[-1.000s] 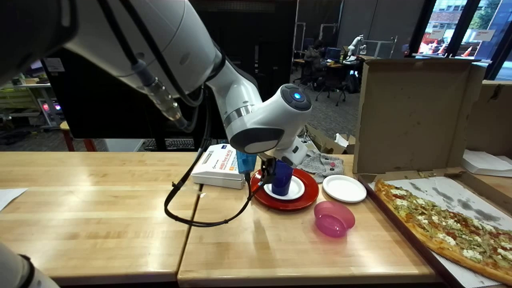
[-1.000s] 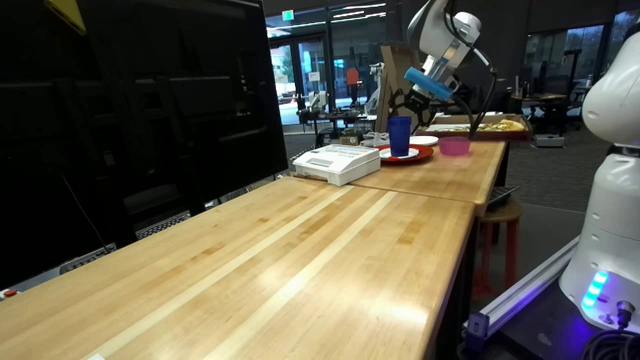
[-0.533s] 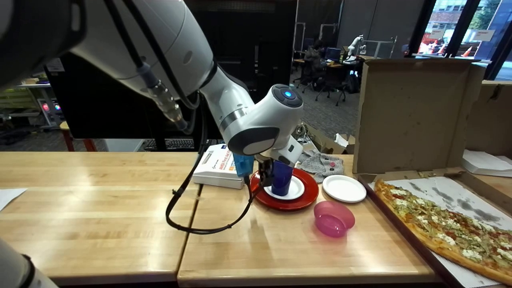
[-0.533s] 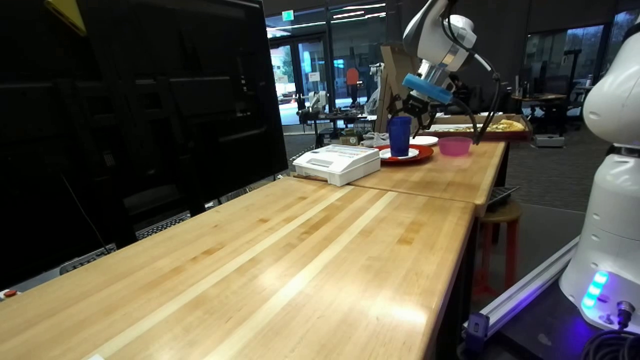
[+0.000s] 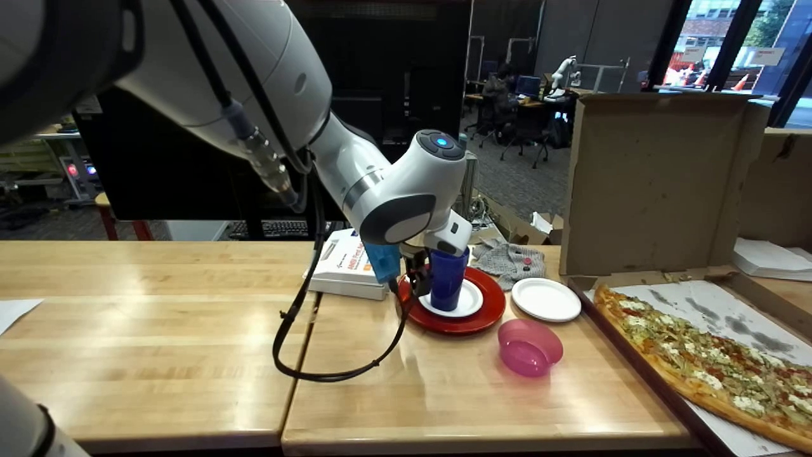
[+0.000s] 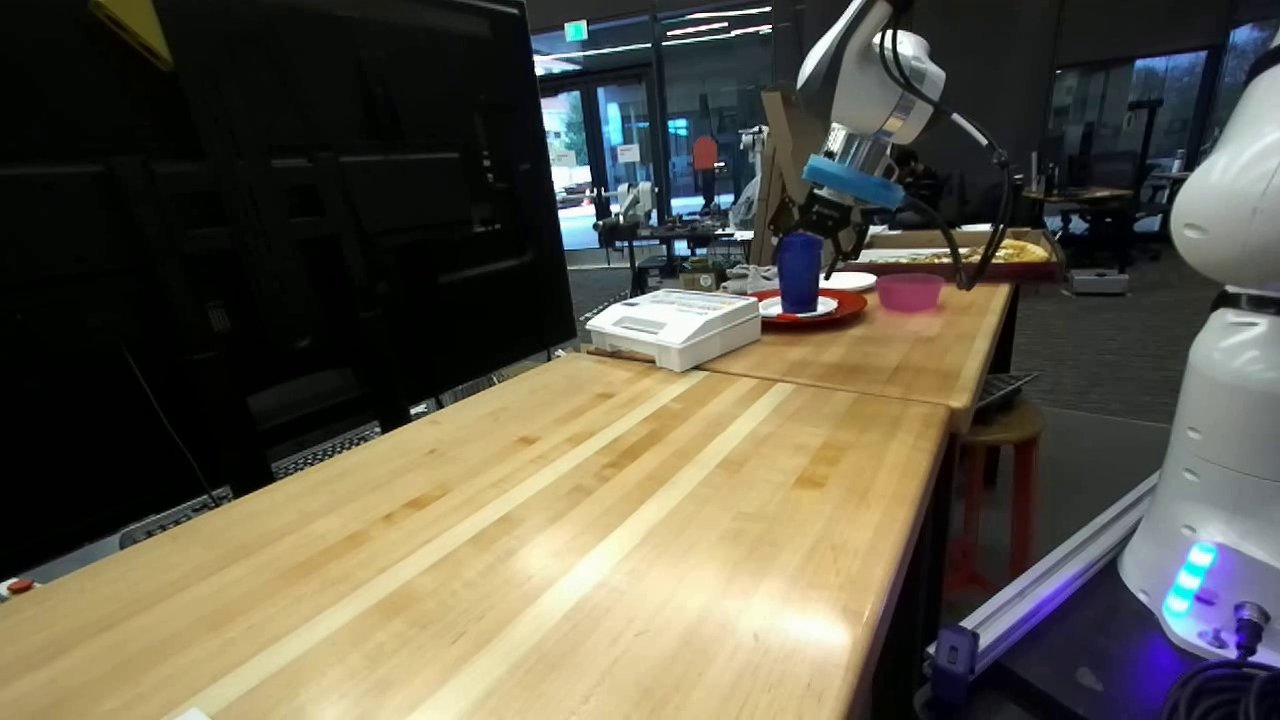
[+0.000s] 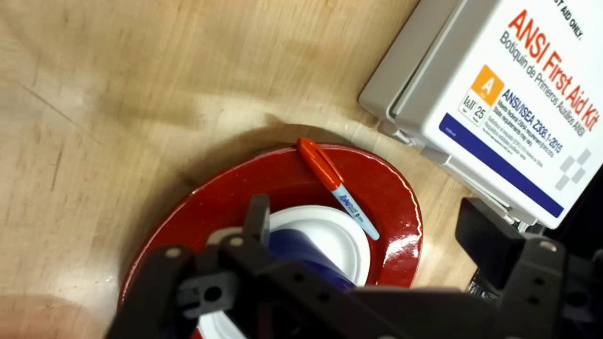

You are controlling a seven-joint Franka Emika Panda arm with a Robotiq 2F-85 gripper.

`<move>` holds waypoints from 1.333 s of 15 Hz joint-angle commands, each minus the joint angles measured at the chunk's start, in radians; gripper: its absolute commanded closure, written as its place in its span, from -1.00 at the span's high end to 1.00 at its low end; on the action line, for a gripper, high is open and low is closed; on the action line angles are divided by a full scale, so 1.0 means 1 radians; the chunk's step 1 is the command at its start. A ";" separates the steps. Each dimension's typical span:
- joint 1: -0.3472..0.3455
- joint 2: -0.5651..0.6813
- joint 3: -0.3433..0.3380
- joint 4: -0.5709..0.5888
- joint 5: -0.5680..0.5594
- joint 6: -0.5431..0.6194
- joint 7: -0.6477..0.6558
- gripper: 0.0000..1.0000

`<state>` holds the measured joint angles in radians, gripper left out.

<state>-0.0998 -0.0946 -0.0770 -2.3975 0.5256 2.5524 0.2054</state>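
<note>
Hand just drifted left, uncovering more blue cup in an exterior view. It's spread apart, empty, red marker framed mid-gap in the wrist view.

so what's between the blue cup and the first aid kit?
Wrist view, from cup outward: white plate, then red-capped marker lying on the red plate, then a strip of table before the kit.
</note>
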 commanded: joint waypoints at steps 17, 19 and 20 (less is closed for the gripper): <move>0.002 0.019 -0.008 -0.026 -0.278 0.028 0.007 1.00; 0.002 0.021 -0.008 -0.026 -0.278 0.028 0.007 1.00; 0.002 0.021 -0.008 -0.026 -0.278 0.028 0.007 1.00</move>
<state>-0.1015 -0.0734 -0.0817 -2.4243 0.2491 2.5820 0.2105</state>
